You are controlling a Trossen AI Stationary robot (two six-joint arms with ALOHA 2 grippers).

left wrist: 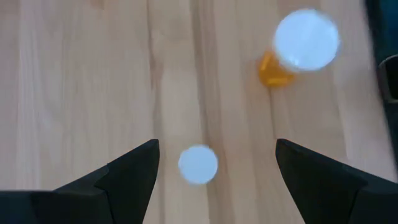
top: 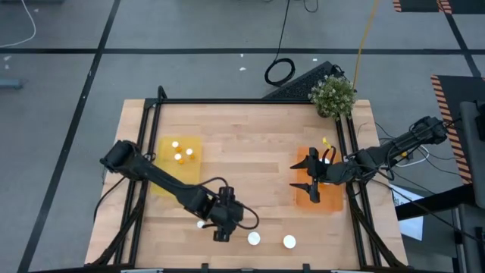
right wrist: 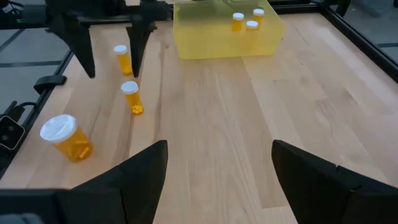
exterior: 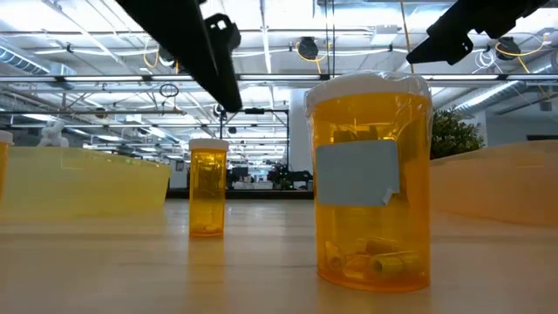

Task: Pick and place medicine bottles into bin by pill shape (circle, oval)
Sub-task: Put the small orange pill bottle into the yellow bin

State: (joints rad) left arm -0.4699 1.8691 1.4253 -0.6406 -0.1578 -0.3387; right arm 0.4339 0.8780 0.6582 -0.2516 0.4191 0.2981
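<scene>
Three bottles [top: 182, 152] sat in the yellow bin [top: 168, 184].
I saw my left gripper [left wrist: 214, 168] spread wide over a narrow bottle [left wrist: 198, 164]; my right gripper [top: 310, 174] gaped above the orange bin [top: 330, 202].

At least seven bottles [top: 253, 239] — two bins [top: 165, 144].

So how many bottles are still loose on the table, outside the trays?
3: one under the left gripper at, a second and a third near the front edge. More may be hidden by the arms.
</scene>
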